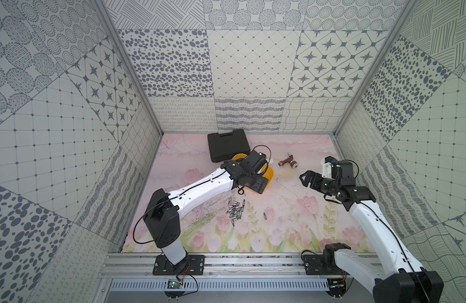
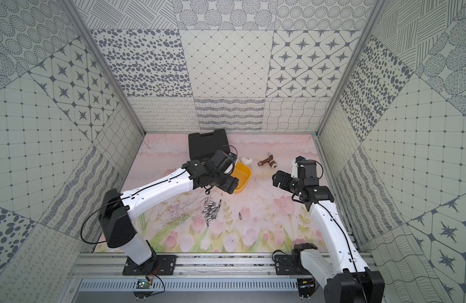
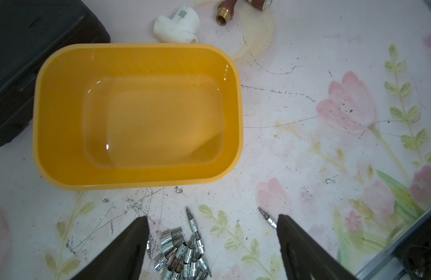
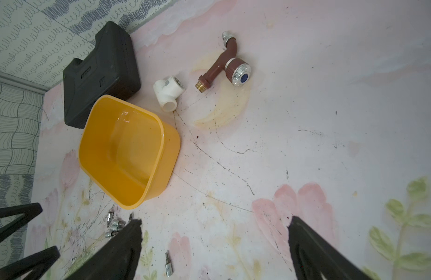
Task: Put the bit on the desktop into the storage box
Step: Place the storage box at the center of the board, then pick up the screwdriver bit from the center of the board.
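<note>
The yellow storage box point(image 3: 137, 179) stands on the flowered desktop, and nothing shows inside it. It also appears in both top views point(image 1: 270, 175) point(image 2: 243, 173), partly covered by my left arm. Several silver bits lie in a pile point(image 1: 236, 208) point(image 3: 183, 252) just in front of the box. A single bit point(image 1: 266, 216) point(image 4: 168, 265) lies apart to the right of the pile. My left gripper point(image 3: 212, 220) point(image 1: 259, 183) hangs open above the box's near edge, holding nothing. My right gripper point(image 4: 215, 220) point(image 1: 304, 178) is open and empty, to the right of the box.
A black tool case point(image 1: 228, 144) sits behind the box, touching its far side. A white pipe elbow point(image 3: 175, 24) and a brown tap point(image 4: 229, 65) lie behind and to the right of the box. Patterned walls enclose the desktop on three sides.
</note>
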Available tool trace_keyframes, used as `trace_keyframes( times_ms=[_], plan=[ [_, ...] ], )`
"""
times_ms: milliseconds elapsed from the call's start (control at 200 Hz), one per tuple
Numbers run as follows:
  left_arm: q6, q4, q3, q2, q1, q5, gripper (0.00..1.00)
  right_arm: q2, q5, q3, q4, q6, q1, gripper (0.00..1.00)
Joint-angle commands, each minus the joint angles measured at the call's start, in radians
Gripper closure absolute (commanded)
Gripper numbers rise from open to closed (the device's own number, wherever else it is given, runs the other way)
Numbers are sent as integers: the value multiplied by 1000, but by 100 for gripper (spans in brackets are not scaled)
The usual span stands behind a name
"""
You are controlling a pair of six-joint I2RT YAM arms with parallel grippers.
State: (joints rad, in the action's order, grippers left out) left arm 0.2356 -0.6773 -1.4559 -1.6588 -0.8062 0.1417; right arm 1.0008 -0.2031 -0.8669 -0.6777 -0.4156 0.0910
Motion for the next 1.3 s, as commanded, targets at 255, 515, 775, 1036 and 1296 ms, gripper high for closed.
trace_keyframes(
  times_ms=[255, 515, 775, 1036, 1296],
  plan=[
    [91, 118, 275, 289, 230, -54, 7, 27, 102, -129, -168, -5, 177, 3],
    [190, 214, 450, 431, 437, -157, 1, 121, 150, -186, -224, -14, 319, 6],
    [269, 325, 623, 543, 597, -172, 1, 239, 174, -229, -262, -19, 458, 10],
    [358, 439, 767, 672, 656, -173, 1, 347, 176, -228, -263, -35, 561, 12],
    [382, 436, 824, 781, 662, -92, 1, 495, 172, -238, -255, -51, 656, 19]
  ],
)
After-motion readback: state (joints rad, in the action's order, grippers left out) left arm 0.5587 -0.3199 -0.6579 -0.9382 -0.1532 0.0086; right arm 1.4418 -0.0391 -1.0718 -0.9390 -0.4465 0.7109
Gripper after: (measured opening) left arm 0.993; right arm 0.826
